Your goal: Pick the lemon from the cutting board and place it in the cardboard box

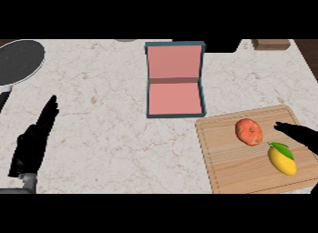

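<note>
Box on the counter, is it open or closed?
Open: the box has its lid folded back, pink inside showing, nothing in it. The lemon lies on the cutting board.

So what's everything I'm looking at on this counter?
Counter: one, pale marble, fills the view.
Frying pan: one, black, far left.
Open box: one, teal outside, pink inside, far centre.
Cutting board: one, light wood, near right.
Red fruit: one, red-orange, on board.
Lemon: one, yellow, green leaf, on board, nearest.
Brown block: one, far right edge.
Left hand: one, black, resting at left.
Right hand: one, black, over board's right side.
</note>
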Motion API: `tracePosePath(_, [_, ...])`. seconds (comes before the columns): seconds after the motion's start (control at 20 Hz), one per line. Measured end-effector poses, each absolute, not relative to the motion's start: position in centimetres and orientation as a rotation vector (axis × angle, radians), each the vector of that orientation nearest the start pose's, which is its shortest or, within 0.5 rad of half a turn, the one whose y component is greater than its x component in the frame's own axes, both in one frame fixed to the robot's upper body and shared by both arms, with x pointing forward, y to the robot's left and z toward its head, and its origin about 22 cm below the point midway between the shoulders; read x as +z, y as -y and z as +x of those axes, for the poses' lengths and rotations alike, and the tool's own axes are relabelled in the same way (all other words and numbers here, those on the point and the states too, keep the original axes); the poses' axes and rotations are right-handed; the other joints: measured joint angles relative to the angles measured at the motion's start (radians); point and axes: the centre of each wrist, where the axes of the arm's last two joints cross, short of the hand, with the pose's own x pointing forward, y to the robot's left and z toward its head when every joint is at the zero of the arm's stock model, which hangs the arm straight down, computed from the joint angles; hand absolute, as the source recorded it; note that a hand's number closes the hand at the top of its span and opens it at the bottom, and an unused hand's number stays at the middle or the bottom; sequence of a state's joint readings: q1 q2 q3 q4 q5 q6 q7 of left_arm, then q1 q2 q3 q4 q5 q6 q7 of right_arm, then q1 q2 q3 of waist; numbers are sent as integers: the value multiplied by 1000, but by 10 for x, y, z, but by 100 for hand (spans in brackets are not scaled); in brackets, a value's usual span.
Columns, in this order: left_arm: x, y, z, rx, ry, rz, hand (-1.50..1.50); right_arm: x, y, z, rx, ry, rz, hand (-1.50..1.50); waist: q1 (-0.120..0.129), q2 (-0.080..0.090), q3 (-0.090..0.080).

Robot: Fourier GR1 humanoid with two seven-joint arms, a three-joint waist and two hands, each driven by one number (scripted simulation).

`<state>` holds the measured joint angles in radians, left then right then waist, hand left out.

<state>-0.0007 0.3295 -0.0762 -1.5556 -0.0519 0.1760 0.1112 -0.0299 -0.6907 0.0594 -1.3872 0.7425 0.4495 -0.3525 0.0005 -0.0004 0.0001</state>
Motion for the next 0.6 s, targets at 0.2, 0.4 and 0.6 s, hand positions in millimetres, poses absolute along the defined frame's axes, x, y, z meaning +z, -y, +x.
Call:
tracePosePath(0.2, [16, -286, 241, -199, 1447, 389, 0, 31, 384, 246, 1434, 1091, -460, -150, 0, 0, 0])
tracePosePath(0.4, [15, -289, 236, -199, 1447, 384, 0, 28, 382, 247, 1427, 1098, -458, -150, 1, 0, 0])
tracePosePath(0.6, [10, -284, 237, -196, 1452, 379, 0, 23, 381, 250, 1428, 1091, -455, -150, 1, 0, 0])
